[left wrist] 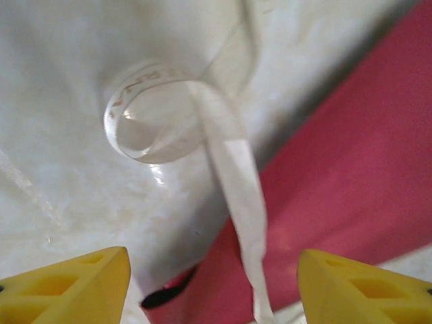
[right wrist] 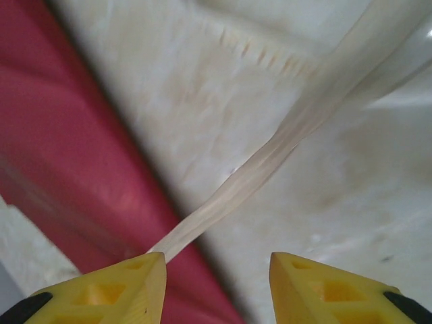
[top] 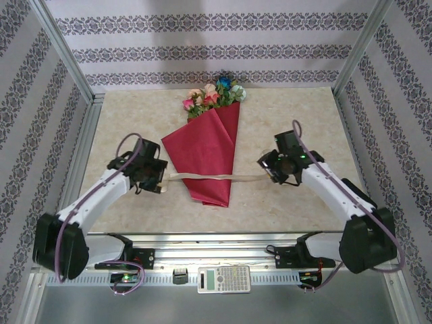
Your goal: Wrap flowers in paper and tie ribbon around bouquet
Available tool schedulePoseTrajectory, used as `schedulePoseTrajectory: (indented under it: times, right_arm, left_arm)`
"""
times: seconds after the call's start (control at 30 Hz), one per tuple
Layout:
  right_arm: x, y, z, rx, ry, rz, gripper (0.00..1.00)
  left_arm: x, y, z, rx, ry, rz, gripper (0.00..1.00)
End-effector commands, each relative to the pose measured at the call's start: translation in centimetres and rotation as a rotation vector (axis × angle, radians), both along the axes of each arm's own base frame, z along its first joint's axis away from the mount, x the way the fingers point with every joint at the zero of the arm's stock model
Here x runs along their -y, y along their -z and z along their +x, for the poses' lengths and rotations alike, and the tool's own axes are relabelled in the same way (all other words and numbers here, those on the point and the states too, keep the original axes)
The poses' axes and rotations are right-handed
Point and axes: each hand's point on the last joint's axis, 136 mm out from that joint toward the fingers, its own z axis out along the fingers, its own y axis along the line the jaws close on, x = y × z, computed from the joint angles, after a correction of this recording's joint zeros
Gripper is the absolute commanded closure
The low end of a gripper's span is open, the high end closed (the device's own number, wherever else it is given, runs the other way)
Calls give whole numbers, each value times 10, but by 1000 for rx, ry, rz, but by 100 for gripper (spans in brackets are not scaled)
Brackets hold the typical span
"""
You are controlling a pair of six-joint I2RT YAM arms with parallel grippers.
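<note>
Left end effector (top: 154,177) and right end effector (top: 273,169), two in all, flank one bouquet (top: 210,131) in the overhead view. You see a single cone of red paper (top: 196,154) with one bunch of flowers (top: 212,96) at its wide far end. One ribbon (top: 244,178) lies across the narrow part, an end reaching toward each arm. The beige marbled table (top: 304,115) sits inside patterned wallpaper (top: 202,50) and metal frame posts (top: 64,50). One calculator (top: 223,278) rests on the near rail. You have bare table on both sides, and the cone's tip stops short of the near edge.

From the left wrist, your left end effector (left wrist: 212,283) has its yellow fingers (left wrist: 81,287) wide apart (nothing clamped). The ribbon (left wrist: 233,169) runs between them over the paper (left wrist: 351,169) and curls into one loop on the table (left wrist: 61,148).

From the right wrist, your right end effector (right wrist: 217,283) also stands apart. The ribbon (right wrist: 270,152) slants down to one fingertip beside the paper (right wrist: 67,135); whether it touches, you cannot tell.
</note>
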Motion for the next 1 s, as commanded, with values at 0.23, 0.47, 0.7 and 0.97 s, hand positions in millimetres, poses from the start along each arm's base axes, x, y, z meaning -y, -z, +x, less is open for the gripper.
schedulePoseTrajectory:
  times: [0.23,0.47,0.7,0.97]
  right_arm:
    - [-56,56,12,-201,178,245,54]
    - [-57,92,22,-259,233,251,58]
    - [-59,107,30,-281,246,241,89]
    - [-54,81,-17,-308,116,210,100]
  left_arm:
    - [34,45,50,-12,-224,-177,30]
    - [36,73,47,-44,-264,-183,49]
    - [43,75,51,1,-177,-199,99]
    - [45,40,9,3,26,-175,100]
